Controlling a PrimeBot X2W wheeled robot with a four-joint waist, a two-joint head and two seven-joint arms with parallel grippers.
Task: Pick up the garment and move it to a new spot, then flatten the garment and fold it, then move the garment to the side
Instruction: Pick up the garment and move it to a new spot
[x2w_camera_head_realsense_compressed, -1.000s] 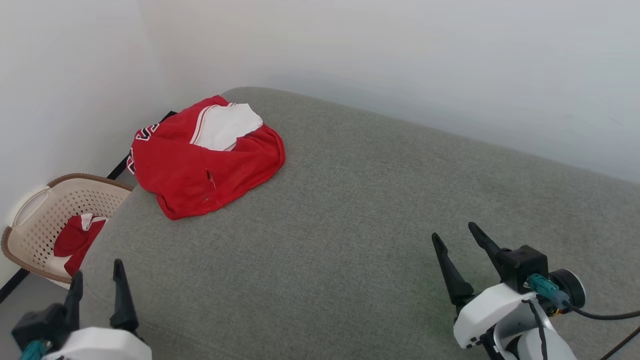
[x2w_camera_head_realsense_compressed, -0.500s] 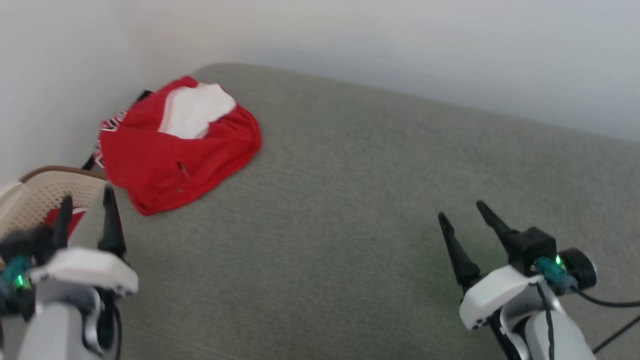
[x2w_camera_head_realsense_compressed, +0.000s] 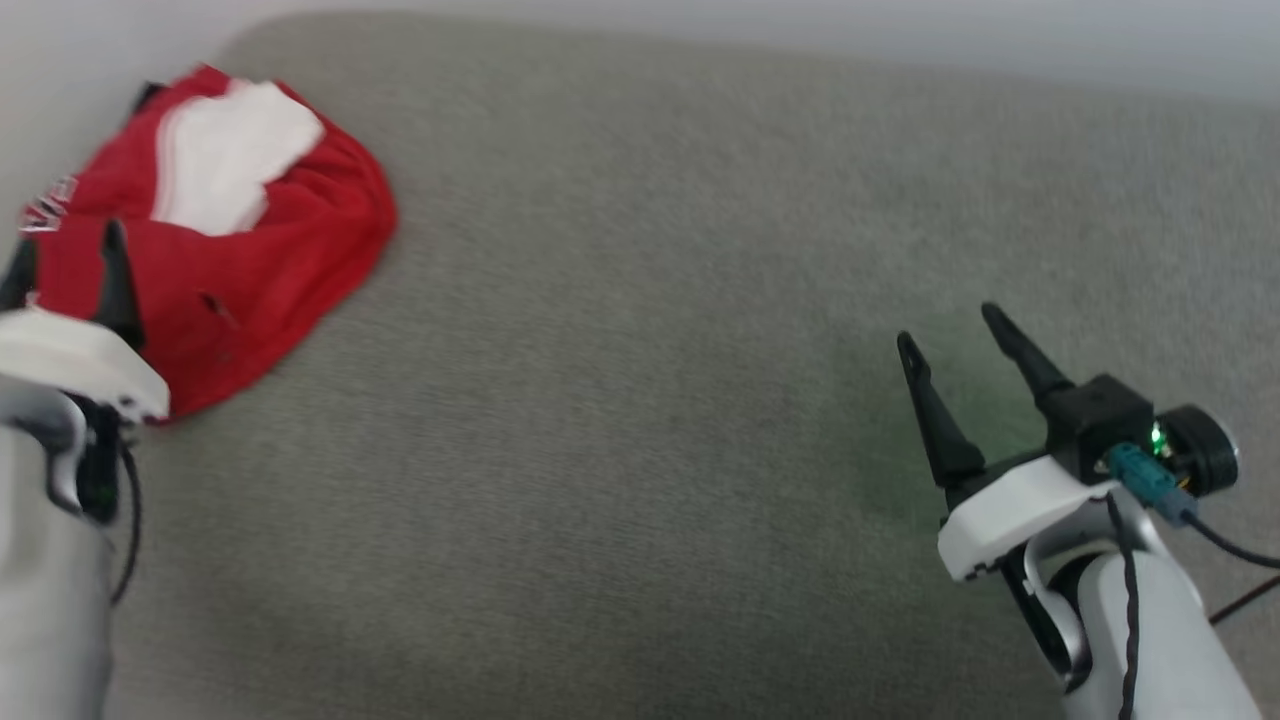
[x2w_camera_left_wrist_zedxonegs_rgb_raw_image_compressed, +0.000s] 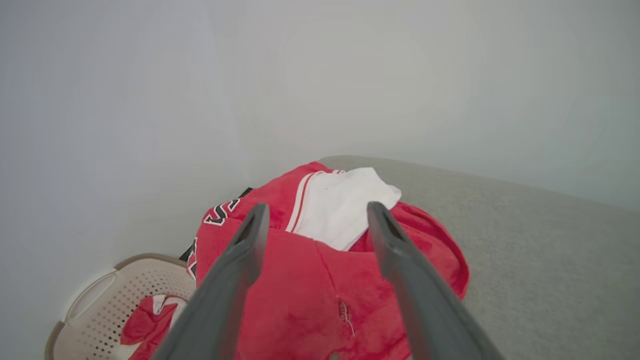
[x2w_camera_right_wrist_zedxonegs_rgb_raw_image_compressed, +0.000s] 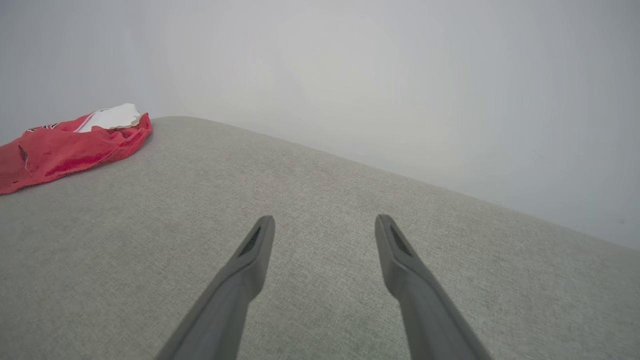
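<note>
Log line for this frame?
stage: pre-grasp | garment: bunched on grey cushion | left gripper: open, pointing at garment | right gripper: open, over cushion

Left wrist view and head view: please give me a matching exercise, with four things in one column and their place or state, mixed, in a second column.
Column one
1. jersey
2. basket
3. small red cloth
4. right tool

Column two
A. lies inside the basket
B. open, over bare grey cushion
C. beige, with many holes
D. crumpled at the cushion's corner

Pairs: 1-D, 2-C, 3-A, 4-B
</note>
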